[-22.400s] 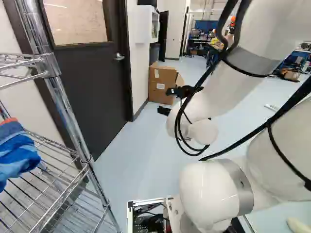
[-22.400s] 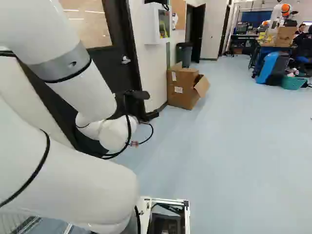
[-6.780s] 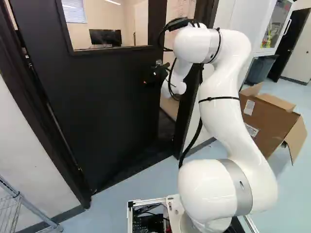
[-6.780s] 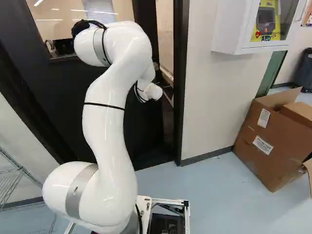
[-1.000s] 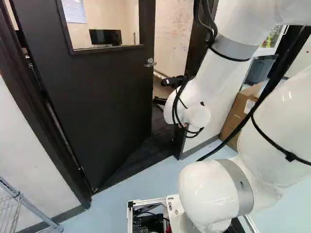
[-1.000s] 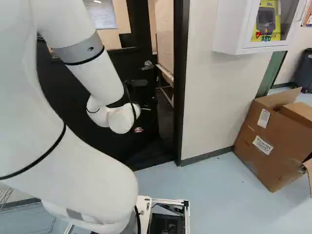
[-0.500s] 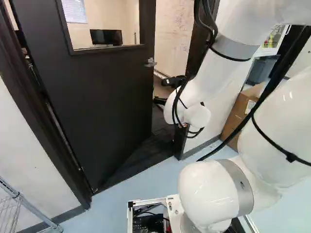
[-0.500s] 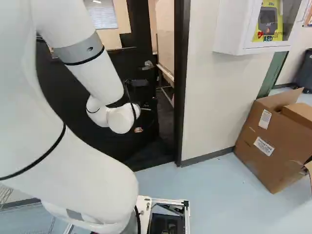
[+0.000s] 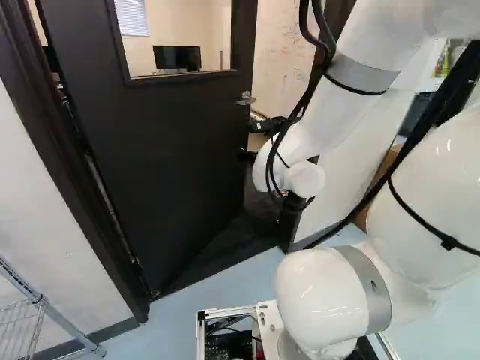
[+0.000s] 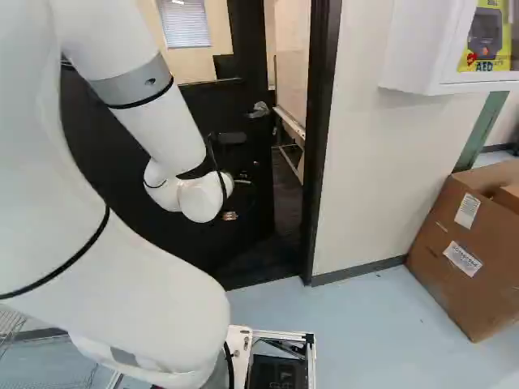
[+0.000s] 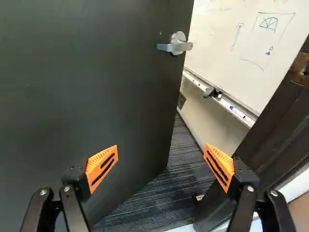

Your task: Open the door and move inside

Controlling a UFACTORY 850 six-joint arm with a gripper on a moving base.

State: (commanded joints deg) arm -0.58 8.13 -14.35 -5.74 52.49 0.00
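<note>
Black door (image 11: 87, 96) stands partly open ahead of our gripper (image 9: 248, 155), its face beyond the left finger, its lever (image 11: 175, 47) farther ahead and higher. We have the two fingers spread wide apart, orange pads (image 11: 102, 166) facing each other. Through the gap beyond them we see striped carpet (image 11: 181, 166). The dark frame (image 11: 265, 135) rises ahead of the right finger. Farther ahead, a whiteboard (image 11: 222, 38) carries blue marks above its ledge (image 11: 232, 108). Through the door's window (image 9: 214, 37), ahead and left of our gripper, shows a monitor (image 9: 177, 58). Right of our gripper are a white cabinet (image 10: 418, 49) and a cardboard box (image 10: 454, 284); well to its left, nearer the base, stands a wire rack (image 9: 64, 319).
</note>
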